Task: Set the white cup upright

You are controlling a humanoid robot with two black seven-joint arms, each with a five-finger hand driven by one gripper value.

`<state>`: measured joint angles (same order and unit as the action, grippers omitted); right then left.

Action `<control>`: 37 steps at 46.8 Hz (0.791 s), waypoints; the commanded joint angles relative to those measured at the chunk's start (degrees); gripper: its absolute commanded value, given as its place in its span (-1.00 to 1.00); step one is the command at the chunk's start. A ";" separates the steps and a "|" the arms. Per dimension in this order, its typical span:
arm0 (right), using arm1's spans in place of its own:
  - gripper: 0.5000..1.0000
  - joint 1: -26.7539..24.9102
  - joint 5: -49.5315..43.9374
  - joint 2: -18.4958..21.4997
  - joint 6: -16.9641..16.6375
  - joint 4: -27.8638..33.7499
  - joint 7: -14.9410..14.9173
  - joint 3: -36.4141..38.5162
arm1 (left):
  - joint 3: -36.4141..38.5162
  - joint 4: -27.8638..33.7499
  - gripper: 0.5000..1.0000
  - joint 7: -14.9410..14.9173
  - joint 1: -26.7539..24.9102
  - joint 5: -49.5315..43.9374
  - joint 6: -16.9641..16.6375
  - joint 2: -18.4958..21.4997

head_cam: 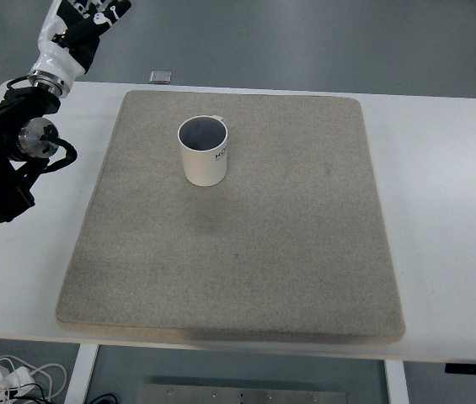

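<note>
From my remote seat, I saw the white cup [203, 151] standing upright on the beige mat [238, 236], its dark mouth facing up and some small dark print on its side. It sat toward eleven o'clock from the mat's middle, well inside the edges. The mat lay flat on the white counter [448, 210] and covered most of it. The left robot hand [82, 17] was up at the picture's eleven o'clock corner, raised off the counter and well apart from the cup. It held nothing; its tips were cut off by the top edge, so I could not tell how the fingers were set. A small grey square thing [161, 77] lay just past the counter's far edge.
</note>
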<state>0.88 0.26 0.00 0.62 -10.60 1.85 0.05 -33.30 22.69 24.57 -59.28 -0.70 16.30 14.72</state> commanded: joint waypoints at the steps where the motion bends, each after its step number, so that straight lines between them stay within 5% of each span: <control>1: 0.81 0.00 0.00 0.00 0.00 0.05 0.00 0.22 | -1.32 -1.16 0.98 -5.05 0.04 -4.83 0.48 -0.13; 19: 0.81 -0.09 0.00 0.00 -0.18 -0.03 0.00 0.22 | -7.03 -6.52 0.98 -17.97 0.22 -19.25 -0.57 -4.96; 37: 0.81 -0.09 0.18 0.00 -0.44 -0.03 0.00 0.48 | -10.99 -6.87 0.98 -17.36 1.80 -20.66 0.31 -6.90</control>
<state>0.80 0.40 0.00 0.23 -10.63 1.84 0.41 -44.18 15.84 6.92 -57.51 -21.53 16.42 7.84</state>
